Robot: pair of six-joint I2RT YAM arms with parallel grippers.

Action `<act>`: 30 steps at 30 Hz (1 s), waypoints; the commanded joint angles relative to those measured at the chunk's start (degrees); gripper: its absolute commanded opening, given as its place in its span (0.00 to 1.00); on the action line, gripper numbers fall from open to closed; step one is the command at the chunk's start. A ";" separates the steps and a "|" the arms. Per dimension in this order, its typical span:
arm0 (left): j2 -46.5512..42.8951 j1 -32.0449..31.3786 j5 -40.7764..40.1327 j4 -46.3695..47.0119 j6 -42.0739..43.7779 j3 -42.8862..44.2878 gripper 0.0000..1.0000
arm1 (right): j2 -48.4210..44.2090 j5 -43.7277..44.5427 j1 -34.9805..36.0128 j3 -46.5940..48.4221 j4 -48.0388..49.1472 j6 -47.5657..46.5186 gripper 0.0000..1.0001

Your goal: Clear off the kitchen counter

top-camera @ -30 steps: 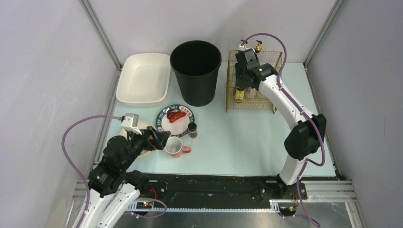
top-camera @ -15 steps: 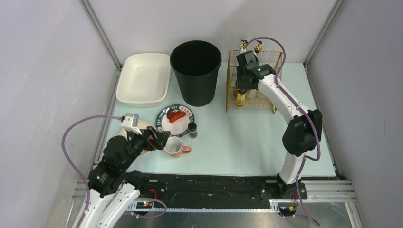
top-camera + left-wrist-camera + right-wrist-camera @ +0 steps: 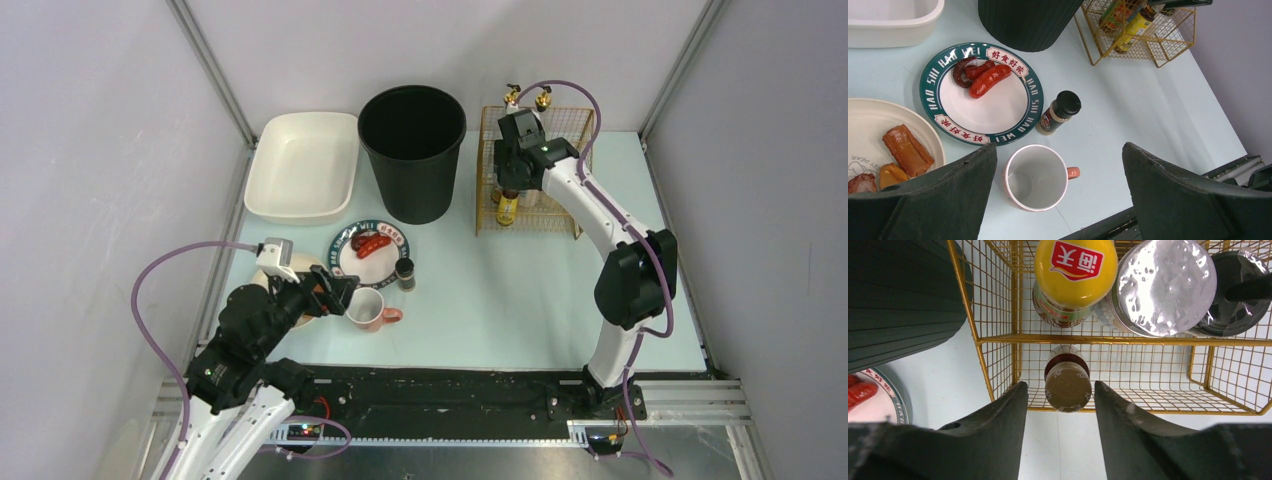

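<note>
From overhead, the kitchen counter [image 3: 500, 290] lies under both arms; by left wrist, the left gripper [image 3: 1055, 150], spread wide above the mug [image 3: 1035, 177], could tip it; by right wrist, the right gripper [image 3: 1059, 386], parted astride the bottle [image 3: 1068, 385], could topple it.

Poised with right hand [image 3: 507, 183] over gold wire rack [image 3: 545, 228], above a yellow-labelled bottle [image 3: 507, 207]. Hovering with left hand [image 3: 340, 292] just beside pink mug [image 3: 366, 311], near sausage plate [image 3: 372, 252] on mint surface [image 3: 500, 300].

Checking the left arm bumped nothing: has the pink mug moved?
No. The pink mug sits where it was, just in front of the green-rimmed plate, beside the spice jar.
</note>
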 commanded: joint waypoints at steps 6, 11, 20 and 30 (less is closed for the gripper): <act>1.07 -0.35 -0.11 1.40 -0.54 -0.23 0.98 | -5.73 0.91 0.27 1.39 0.61 -0.13 0.71; 1.15 -0.33 -0.06 1.37 -0.52 -0.28 0.98 | -10.25 1.98 2.95 -0.14 0.46 -1.07 0.72; 0.96 -0.31 -0.19 1.37 -0.55 -0.24 0.98 | -18.72 1.71 13.43 -5.52 0.39 -0.06 0.73; 0.41 -0.34 -0.74 1.41 -0.63 -0.35 0.98 | -22.05 -3.57 27.53 -13.57 3.99 6.56 0.75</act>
